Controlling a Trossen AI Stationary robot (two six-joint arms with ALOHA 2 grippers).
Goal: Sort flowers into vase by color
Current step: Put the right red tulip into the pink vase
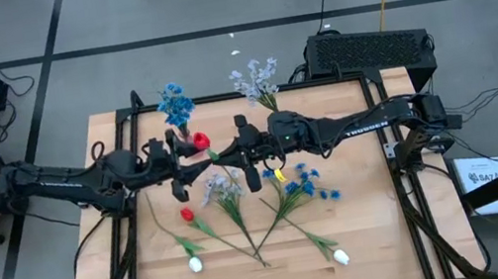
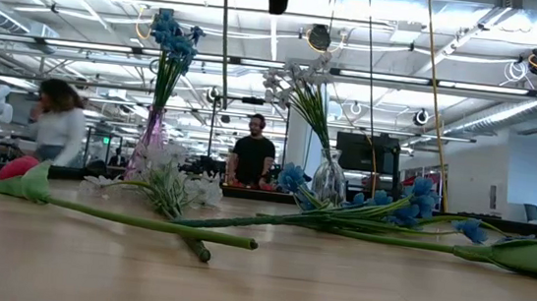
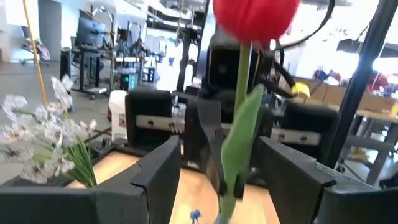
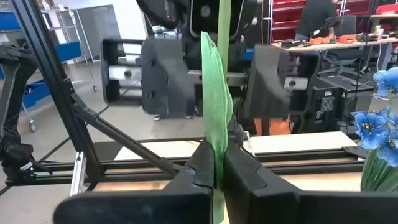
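Note:
A red tulip (image 1: 197, 143) with a green stem is held in the air over the table's middle, between the two grippers. My right gripper (image 4: 217, 177) is shut on its stem. My left gripper (image 3: 224, 180) faces it, open, one finger on each side of the stem without touching it. A vase of blue clusters (image 1: 176, 106) and a vase of pale lavender-white sprays (image 1: 258, 80) stand near the far edge. On the table lie a red tulip (image 1: 187, 213), two white tulips (image 1: 195, 264) (image 1: 341, 257), a lavender spray (image 1: 222, 189) and blue clusters (image 1: 306, 185). My right gripper pinches the red tulip's stem and long leaf (image 4: 217, 146) between its two fingers, well below the bud. The fingers come level from the table's right and lie across the stem. The tulip is lifted clear of the table, and its stem (image 4: 222, 37) rises past the fingers toward the bud.
The loose flowers lie crossed over one another on the wooden table (image 1: 375, 240) from its middle toward the near edge. A black box (image 1: 370, 48) sits past the far right corner. People (image 2: 253, 154) stand in the room beyond the table.

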